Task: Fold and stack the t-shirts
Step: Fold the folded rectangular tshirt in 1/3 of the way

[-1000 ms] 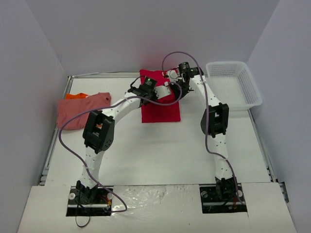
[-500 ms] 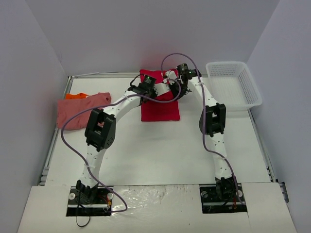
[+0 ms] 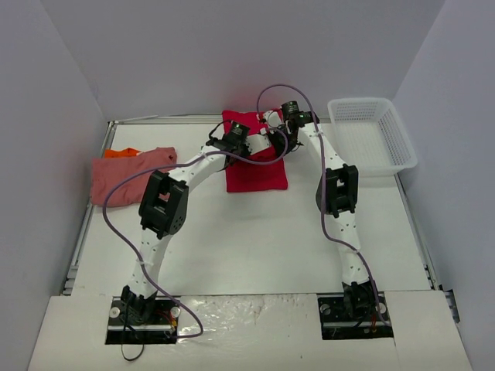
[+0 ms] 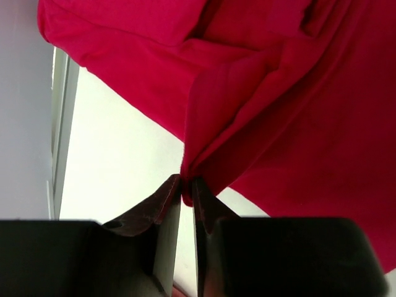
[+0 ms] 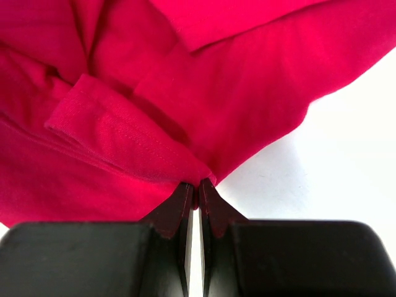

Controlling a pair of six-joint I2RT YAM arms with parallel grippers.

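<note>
**Top view.** The red shirt [image 3: 255, 176] is laid at the far middle of the table [image 3: 255, 247], already gathered into a rough rectangle. The left arm [image 3: 162, 205] and the right arm [image 3: 340, 189] are both stretched over its far half, wrists close together. The fingertips cannot be made out from here. A pink shirt [image 3: 128, 176] is laid folded at the far left edge, with an orange shirt [image 3: 122, 153] showing just behind it and touching it. A white basket [image 3: 387, 158] is set at the far right, apart from all the cloth.

**Left wrist view.** The left gripper [image 4: 187, 182] is pressed together on a gathered fold of red cloth. The cloth is drawn away from the tips in a taut ridge, and white table shows beside it. The pinch is judged to be taken at an edge, so that one layer can be lifted alone.

**Right wrist view.** The right gripper [image 5: 197, 185] is clamped on a stitched hem of the same shirt, and the cloth fans out from the tips. The two pinches are judged to be set side by side so that the edge can be carried level into a fold. The pink and orange shirts are already folded, so the task is judged to be at a late stage.
</note>
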